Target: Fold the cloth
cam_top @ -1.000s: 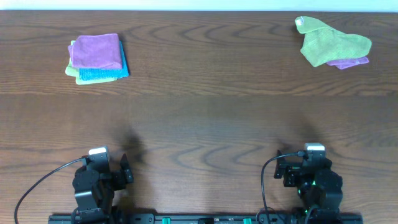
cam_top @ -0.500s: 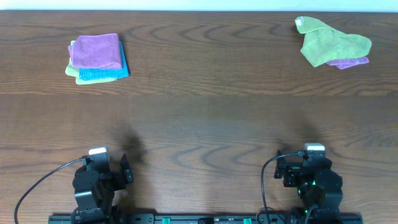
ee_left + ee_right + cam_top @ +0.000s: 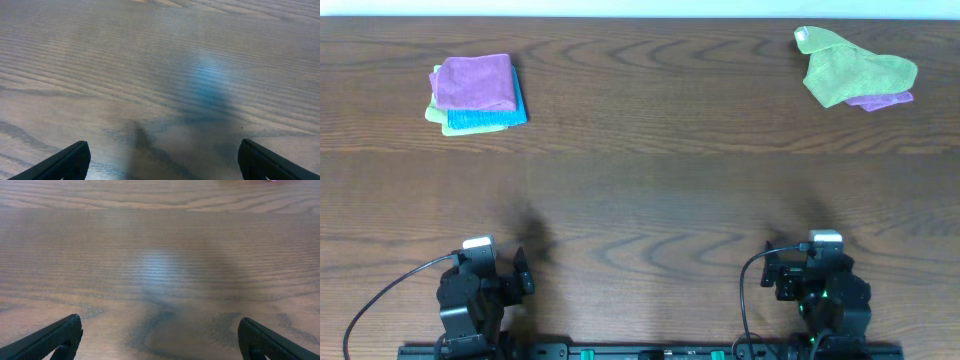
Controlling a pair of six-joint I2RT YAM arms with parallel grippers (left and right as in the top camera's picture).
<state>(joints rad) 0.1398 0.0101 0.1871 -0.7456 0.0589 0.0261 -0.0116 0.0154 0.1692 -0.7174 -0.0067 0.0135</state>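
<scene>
The lime-green cloth (image 3: 850, 70) lies crumpled at the far right of the table, on top of a purple cloth (image 3: 880, 100). My left gripper (image 3: 520, 272) rests at the near left edge, open and empty; its wrist view shows both fingertips (image 3: 160, 160) wide apart over bare wood. My right gripper (image 3: 790, 270) rests at the near right edge, open and empty; its fingertips (image 3: 160, 337) are also wide apart over bare wood. Both grippers are far from the cloth.
A stack of folded cloths stands at the far left: a purple one (image 3: 472, 82) on top, a blue one (image 3: 485, 118) under it and a green edge (image 3: 434, 112) at the bottom. The dark wooden table (image 3: 640, 190) spans the view.
</scene>
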